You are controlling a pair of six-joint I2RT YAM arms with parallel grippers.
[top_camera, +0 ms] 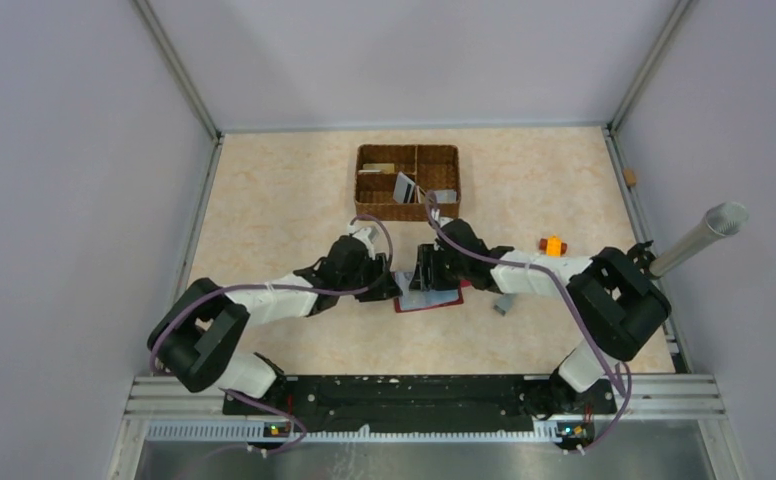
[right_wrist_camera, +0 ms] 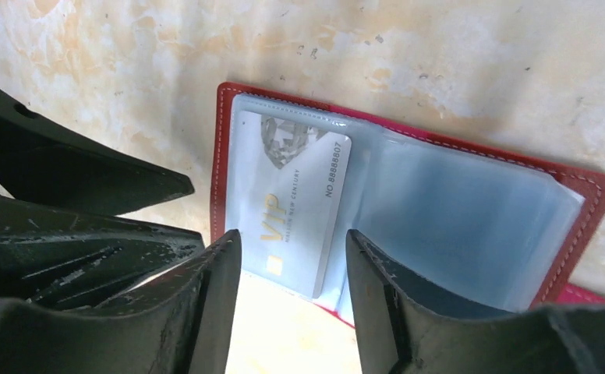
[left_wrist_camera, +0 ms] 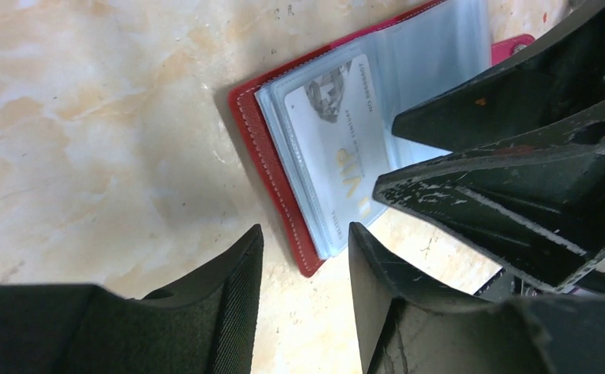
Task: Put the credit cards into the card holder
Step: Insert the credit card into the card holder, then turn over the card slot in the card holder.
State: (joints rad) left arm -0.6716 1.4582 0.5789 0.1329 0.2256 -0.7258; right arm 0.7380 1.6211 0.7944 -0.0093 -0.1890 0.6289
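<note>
Dark-red leather card holder [right_wrist_camera: 220, 156], centre, open: white VIP card [right_wrist_camera: 299, 202] partly in clear pocket | left gripper [left_wrist_camera: 306, 312], right gripper [right_wrist_camera: 293, 312] part-open, empty.

Top view: card holder [top_camera: 430, 304] largely covered by left gripper [top_camera: 392, 284] and right gripper [top_camera: 426, 278]; near red edge and part of clear pockets visible. Credit cards [top_camera: 405, 186] in wicker basket [top_camera: 359, 185] too small to count. Left wrist view: one half of holder hidden behind right arm's fingers [left_wrist_camera: 510, 187]. Right wrist view: snap tab [right_wrist_camera: 586, 294] partly hidden behind own finger.
</note>
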